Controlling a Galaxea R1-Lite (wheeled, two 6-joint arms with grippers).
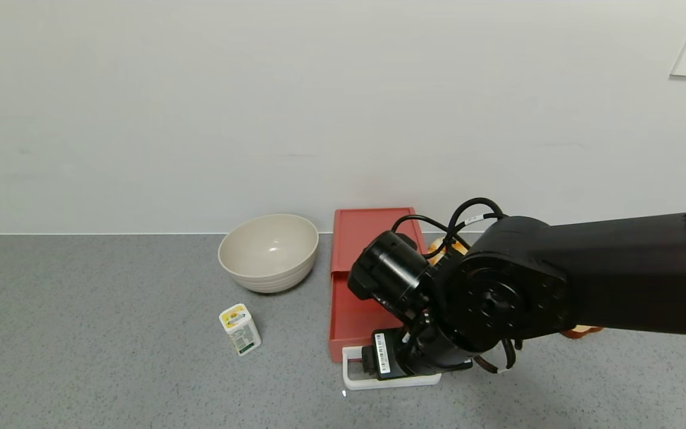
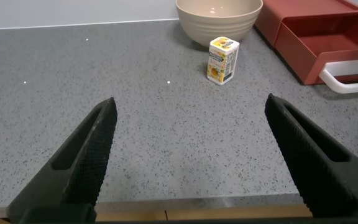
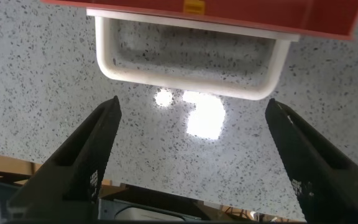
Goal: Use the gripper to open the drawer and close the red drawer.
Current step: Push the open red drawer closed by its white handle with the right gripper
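1. Both fingers (image 3: 86,162) of the right gripper (image 3: 188,165) were spread wide, with nothing held between them, as was shown by the right wrist view.
2. That gripper was positioned over the grey counter (image 1: 111,333) just in front of the white handle (image 3: 188,78) of the red drawer (image 1: 358,301); no contact with the handle was visible.
3. In the head view, the gripper was largely hidden beneath the black right arm (image 1: 557,286), which was stretched in from the right across the front of the drawer.
4. The drawer's tray was seen pulled out toward the robot, its inside exposed, while the red case (image 1: 373,229) was set back against the wall.
5. The left gripper (image 2: 191,158) was held well above counter height to the left of the drawer, its fingers wide apart and empty.
6. A beige bowl (image 1: 268,251) was placed just left of the case, near the wall.
7. A small white carton (image 1: 240,329) with a yellow label was stood in front of the bowl, apart from both bowl and drawer.
8. An orange object (image 1: 438,247), mostly covered by the arm, was partly seen to the right of the case.
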